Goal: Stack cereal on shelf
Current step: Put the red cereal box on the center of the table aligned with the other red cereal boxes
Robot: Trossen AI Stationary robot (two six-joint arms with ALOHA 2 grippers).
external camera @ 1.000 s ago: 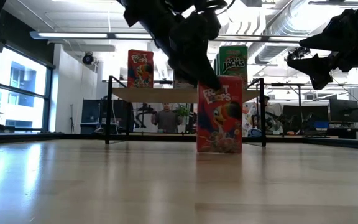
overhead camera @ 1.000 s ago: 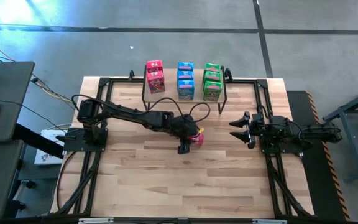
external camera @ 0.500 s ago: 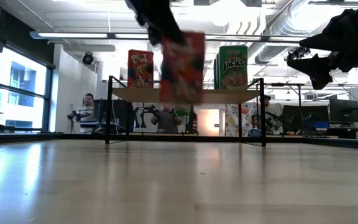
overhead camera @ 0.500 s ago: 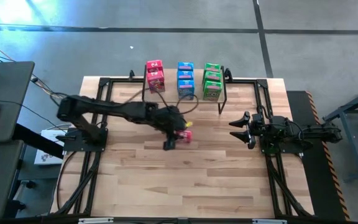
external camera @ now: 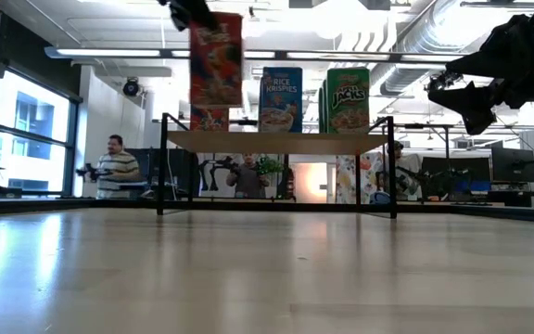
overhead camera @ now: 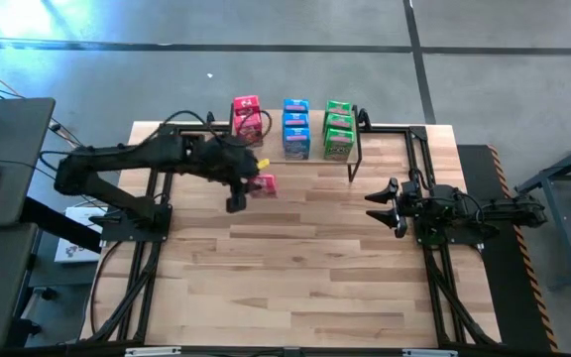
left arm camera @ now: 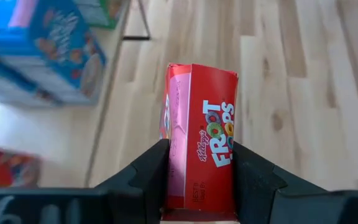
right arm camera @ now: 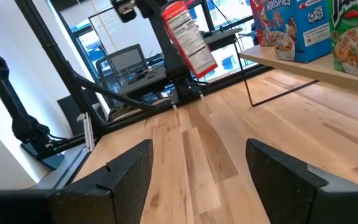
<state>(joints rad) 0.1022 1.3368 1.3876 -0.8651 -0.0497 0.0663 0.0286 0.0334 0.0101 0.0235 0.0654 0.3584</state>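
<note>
The shelf [overhead camera: 295, 149], a small light-wood top on black legs, stands at the table's far edge. On it stand cereal boxes: red-pink [overhead camera: 247, 119] at its left end, blue [overhead camera: 295, 127] in the middle, green [overhead camera: 338, 129] at its right end. My left gripper [overhead camera: 253, 187] is shut on another red-pink cereal box [external camera: 216, 60]. It holds that box in the air in front of the shelf's left end, higher than the shelf top [external camera: 276, 141]. My right gripper [overhead camera: 377, 203] waits open at the table's right side. My left gripper pinches the red-pink box between its two fingers [left arm camera: 151, 177], at the box's top end [left arm camera: 197, 186], on two opposite sides. The fingers slant down from the table's left side. The box hangs below them, nearly upright and clear of table and shelf.
Black frame rails [overhead camera: 157, 248] run along the table's left and right sides. A dark desk [overhead camera: 8, 149] stands beyond the left edge. People [external camera: 114, 167] show in the room behind the table. Bare wood lies in the table's near half [overhead camera: 295, 288].
My left gripper has risen and gone toward the table's left and far edges, still shut on the red-pink box. The box, which stood on the table in front of the shelf's middle, is now lifted clear, above shelf height, near the shelf's left end.
</note>
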